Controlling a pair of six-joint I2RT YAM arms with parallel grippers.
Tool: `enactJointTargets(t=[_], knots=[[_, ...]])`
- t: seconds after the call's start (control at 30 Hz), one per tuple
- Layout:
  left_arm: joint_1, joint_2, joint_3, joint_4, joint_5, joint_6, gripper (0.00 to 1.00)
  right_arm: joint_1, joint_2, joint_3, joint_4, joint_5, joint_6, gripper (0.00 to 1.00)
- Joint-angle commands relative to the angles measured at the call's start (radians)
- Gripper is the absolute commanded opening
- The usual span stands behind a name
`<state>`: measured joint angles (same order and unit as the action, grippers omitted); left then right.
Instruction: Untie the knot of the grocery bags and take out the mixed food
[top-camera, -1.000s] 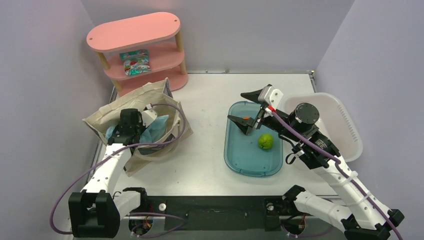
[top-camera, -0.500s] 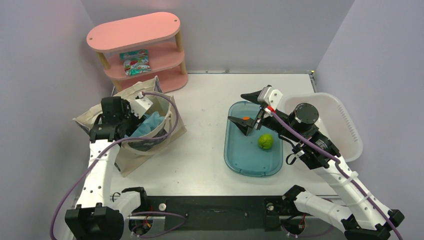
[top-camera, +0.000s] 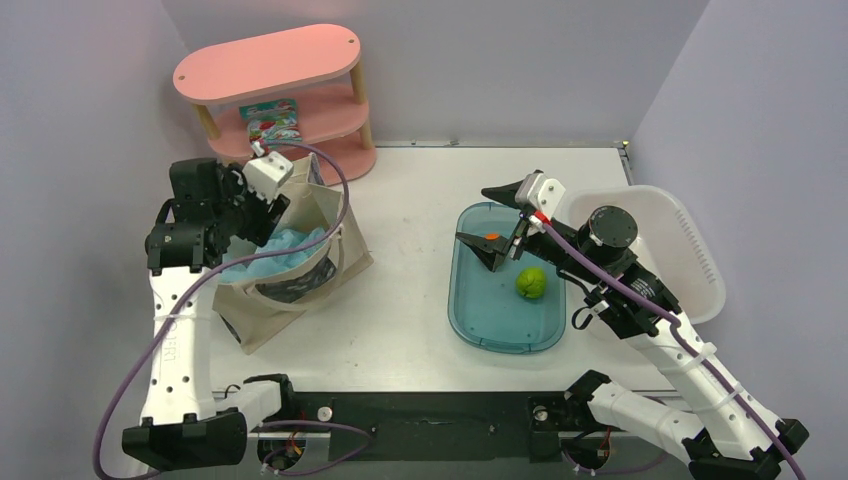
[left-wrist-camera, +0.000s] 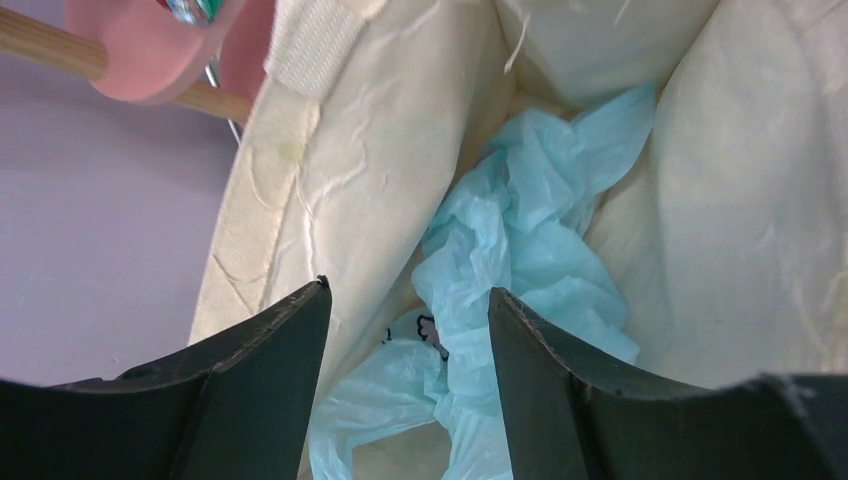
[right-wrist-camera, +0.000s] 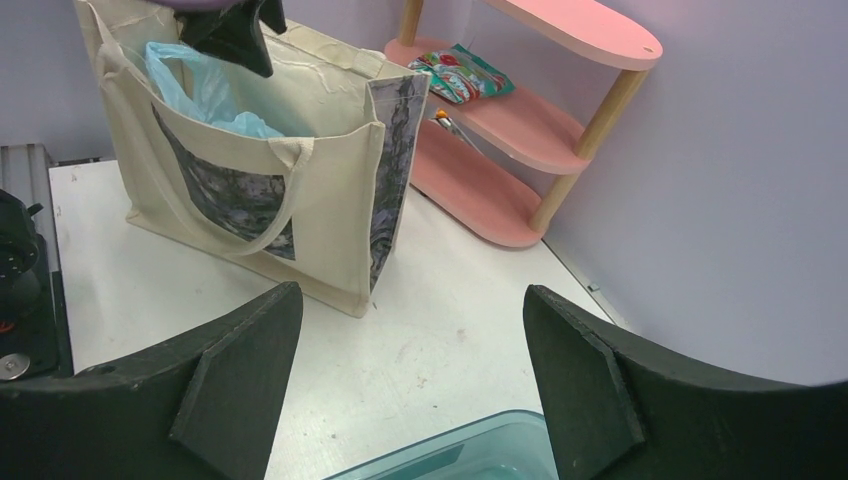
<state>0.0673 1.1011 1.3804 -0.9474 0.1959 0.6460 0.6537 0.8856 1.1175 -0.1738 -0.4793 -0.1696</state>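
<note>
Bags sit one inside the other at 9 o'clock on the white surface (top-camera: 420, 190). The thin, crinkly, translucent light blue plastic grocery bag (top-camera: 290, 250) lies crumpled in the mouth of the upright beige canvas tote (top-camera: 265, 320). From the left wrist we see small dark printed marks on the blue film, but we cannot tell whether its knot is tied.

The left fingers (left-wrist-camera: 270, 390) hang above the tote's opening, parted about halfway, with nothing between them. The blue film shows through the gap below them.

The right fingers (right-wrist-camera: 230, 390) are spread wide and hold nothing. They hover over the 12 o'clock end of the rounded teal plastic tub (top-camera: 490, 312), which lies just towards 3 o'clock from the middle of the surface. The round green fruit (top-camera: 531, 283) rests inside the tub, near its 3 o'clock wall.

The flat green-white-red printed snack packet (top-camera: 272, 125) lies on the middle shelf of the pink oval shelf unit with wooden posts (top-camera: 265, 62) at 11 o'clock, just beyond the tote.

A white plastic basket (top-camera: 690, 250) sits at the 3 o'clock edge beside the tub, partly under the right arm.
</note>
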Motion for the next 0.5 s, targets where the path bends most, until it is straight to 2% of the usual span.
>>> enactJointTargets(t=[0.0,0.07,0.13,0.3,0.37,0.47], knots=[[0.003,0.024,0.165,-0.019,0.146,-0.128,0.58,-0.007,0.000,0.022,0.031,-0.004,0.022,0.77],[-0.014,0.025,0.227,-0.028,0.241,-0.158,0.58,-0.007,0.001,0.021,0.031,0.005,0.028,0.77],[-0.087,0.019,0.260,-0.032,0.269,-0.163,0.58,-0.008,0.002,0.020,0.032,0.016,0.033,0.77],[-0.479,0.035,0.238,-0.017,0.146,-0.177,0.59,-0.012,0.006,0.014,0.053,0.061,0.069,0.77],[-0.598,0.067,0.211,-0.001,0.090,-0.184,0.59,-0.019,0.004,0.010,0.062,0.084,0.089,0.77],[-0.697,0.146,0.150,0.060,0.015,-0.228,0.59,-0.057,-0.012,-0.004,0.082,0.126,0.126,0.77]])
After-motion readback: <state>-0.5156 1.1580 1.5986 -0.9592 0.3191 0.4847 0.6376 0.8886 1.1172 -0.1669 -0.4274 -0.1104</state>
